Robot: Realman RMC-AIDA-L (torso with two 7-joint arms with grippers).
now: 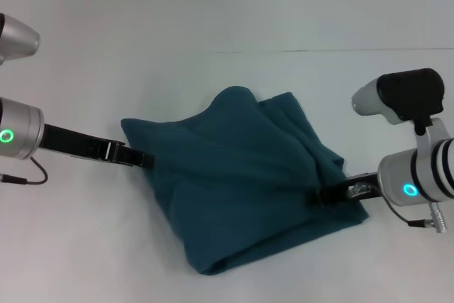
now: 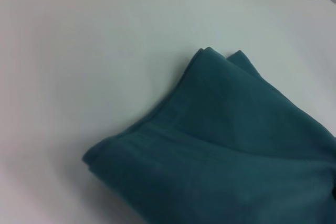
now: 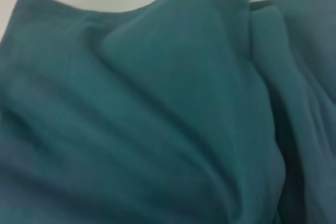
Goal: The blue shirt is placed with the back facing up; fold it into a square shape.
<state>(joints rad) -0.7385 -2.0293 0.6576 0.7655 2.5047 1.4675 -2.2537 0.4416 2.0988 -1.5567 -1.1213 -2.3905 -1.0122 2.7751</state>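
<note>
The blue shirt (image 1: 241, 182) lies on the white worktop (image 1: 213, 19) as a compact, several-layer bundle, roughly 4-sided but skewed, with 1 peak bulging at its far edge and loose ridges running across the right half. That shape suggests the task is in its late folding stage: the cloth is already doubled over, yet the outline is not a tidy square.

The left claw (image 1: 142, 159) is at the bundle's left edge, its tips over the fabric there; whether it is pinching cloth, merely resting against it or open just above it I cannot tell. The right claw (image 1: 328, 195) reaches in from the right side and appears to be closed on a gathered fold near the right corner, though the dark tips blend with the shirt, so that grip is only probable. The right wrist view is filled with creased fabric, and the left wrist view shows the stacked layers at 1 corner.

The next move likely calls for the right claw to open and draw back to the right, while the left claw keeps its place.
</note>
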